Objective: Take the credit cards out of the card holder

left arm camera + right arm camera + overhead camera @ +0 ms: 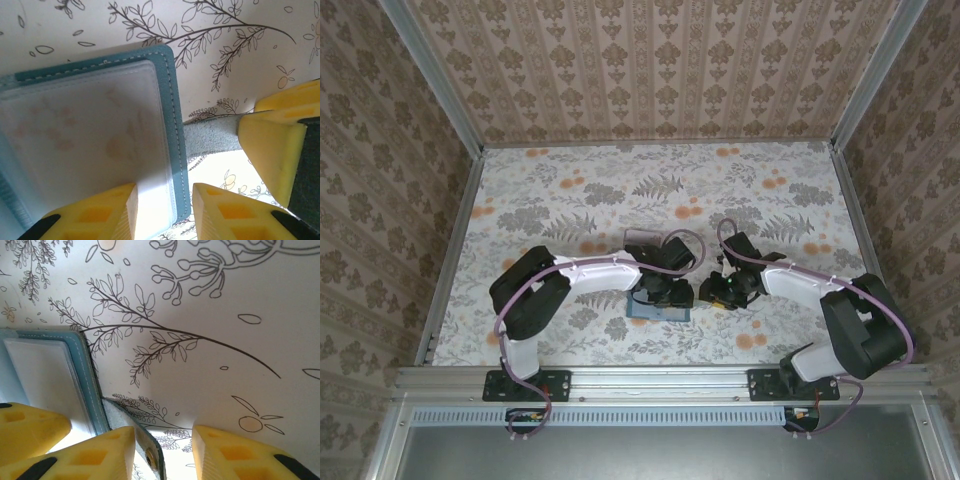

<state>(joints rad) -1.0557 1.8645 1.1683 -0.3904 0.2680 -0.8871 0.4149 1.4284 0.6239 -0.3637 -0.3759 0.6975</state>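
The card holder [658, 313], a teal wallet, lies open on the table near the front, with a frosted clear sleeve [80, 135] facing up. The credit cards are hidden from me; the sleeve shows nothing but faint pale marks. My left gripper [165, 215] is open and straddles the holder's right edge [175, 150], one finger over the sleeve and the other over the table. Its grey strap tab [210, 134] sticks out to the right. My right gripper [164, 455] is open around that strap [125, 422], whose metal snap [149, 457] lies against the left finger with a gap to the right one.
The tablecloth [650, 190] has a floral print, and patterned walls close in the back and both sides. A metal rail [660, 380] runs along the front edge. The two grippers [660, 292] [720, 293] sit close together over the holder.
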